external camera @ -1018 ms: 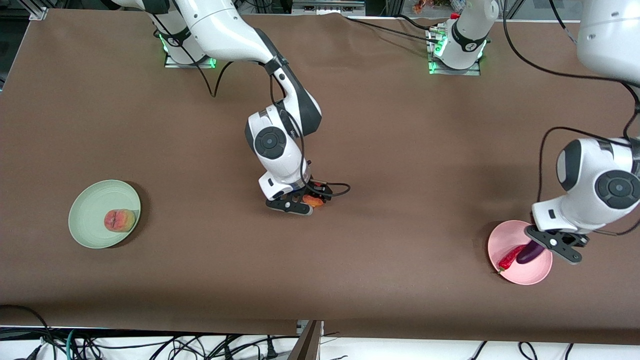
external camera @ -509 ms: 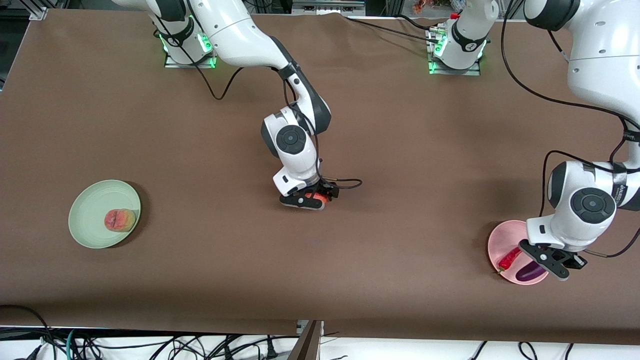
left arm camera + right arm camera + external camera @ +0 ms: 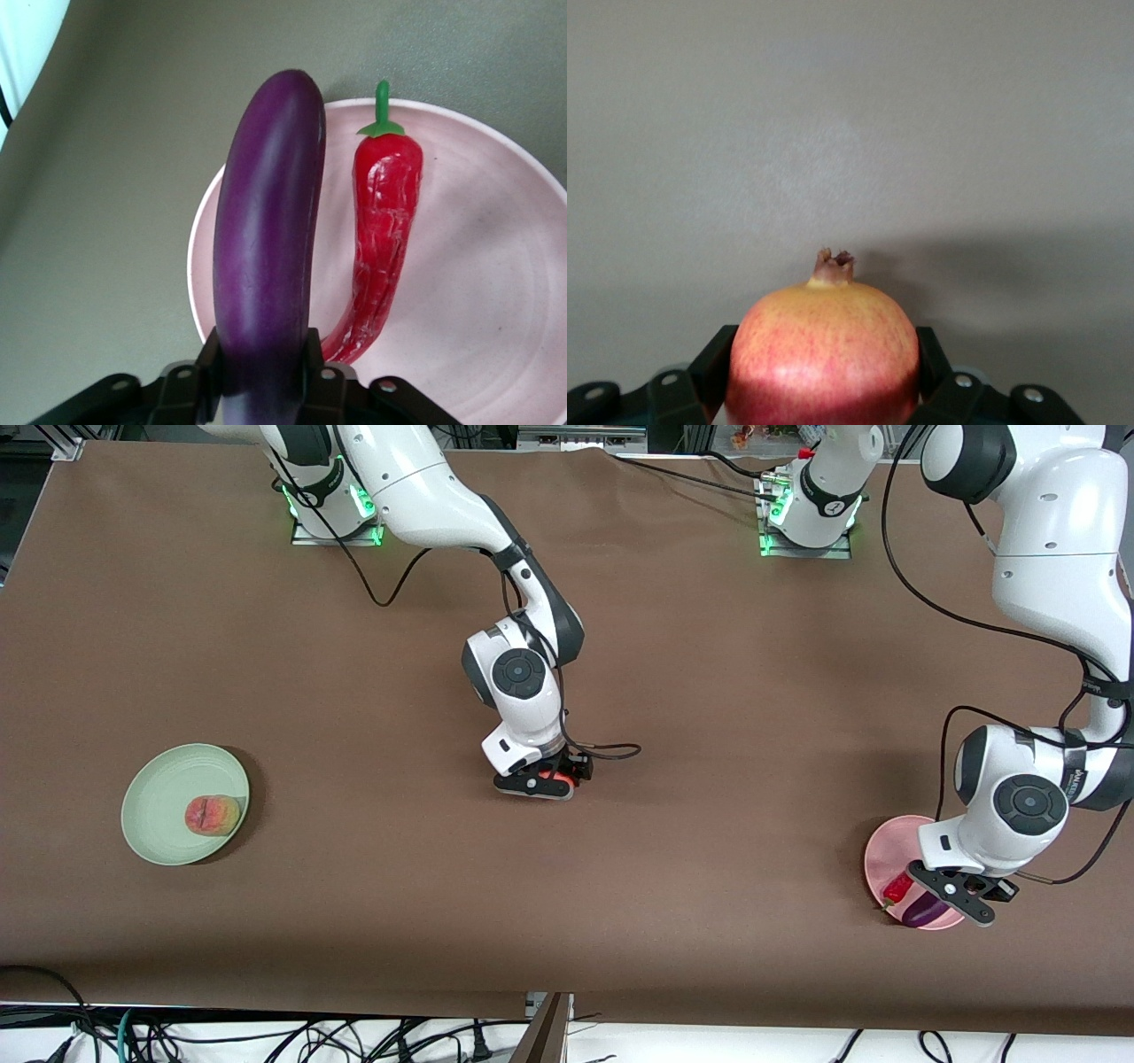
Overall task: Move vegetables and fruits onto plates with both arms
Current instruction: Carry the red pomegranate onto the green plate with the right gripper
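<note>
Right hand (image 3: 542, 783) is down near the middle of the bench (image 3: 709, 691), fingers clamped on either side of the red fruit with the yellow patch (image 3: 824, 359). There's loads of bare brown bench all round it, nothing close enough to bump.

Left hand (image 3: 946, 893) is at the left arm's end of the bench, low over the pink plate (image 3: 496, 292), starting to let go of the stem end of the purple eggplant (image 3: 266, 257). The eggplant's free tip sticks out past the plate rim. The red chili (image 3: 379, 243) lies on the plate right beside it, green stem at the rim; can't tell if the two touch. This plate sits fairly near the bench's front edge, so less room there.

Way off at the right arm's end is the green plate (image 3: 159, 815), with the peach (image 3: 212, 815) sitting on it, well apart from both hands.

No readable writing anywhere; there's a small mark on the left arm's wrist, too tiny to make out.
</note>
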Robot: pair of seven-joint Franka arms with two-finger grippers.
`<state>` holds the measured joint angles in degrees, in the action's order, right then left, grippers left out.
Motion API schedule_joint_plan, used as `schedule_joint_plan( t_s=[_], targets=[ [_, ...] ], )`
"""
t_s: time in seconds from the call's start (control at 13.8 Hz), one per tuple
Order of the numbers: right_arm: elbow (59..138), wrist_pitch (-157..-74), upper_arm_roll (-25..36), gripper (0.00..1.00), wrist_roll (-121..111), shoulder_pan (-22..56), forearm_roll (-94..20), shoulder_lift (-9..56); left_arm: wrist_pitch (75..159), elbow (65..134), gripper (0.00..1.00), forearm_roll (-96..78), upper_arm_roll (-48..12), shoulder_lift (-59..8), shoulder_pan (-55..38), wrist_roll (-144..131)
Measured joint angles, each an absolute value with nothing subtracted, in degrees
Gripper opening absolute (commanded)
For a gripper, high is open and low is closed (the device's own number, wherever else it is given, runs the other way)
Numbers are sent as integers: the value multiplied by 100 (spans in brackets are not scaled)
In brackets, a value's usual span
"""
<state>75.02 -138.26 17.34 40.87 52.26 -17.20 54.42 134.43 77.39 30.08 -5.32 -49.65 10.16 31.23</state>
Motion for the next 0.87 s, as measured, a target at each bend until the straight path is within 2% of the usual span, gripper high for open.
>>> schedule_joint_plan(
  t_s=[0.22,0.44,0.65,0.87],
  targets=[
    [7441,-13450,2033,12,3677,5129,-1712,5294,13461,7657,100,2714,-532,-4965,1016,3096],
    [7424,-12149,2325,12,2048,4519,-1710,4791,13345,7529,100,2087,-532,-4894,1026,3099],
    [7481,-10969,2861,12,-184,3725,-1708,4397,12447,7374,100,1311,-563,-4482,1004,3099],
    [7585,-10519,3465,12,-2091,3175,-1708,4363,11205,7312,100,971,-622,-3702,907,2721]
  ],
)
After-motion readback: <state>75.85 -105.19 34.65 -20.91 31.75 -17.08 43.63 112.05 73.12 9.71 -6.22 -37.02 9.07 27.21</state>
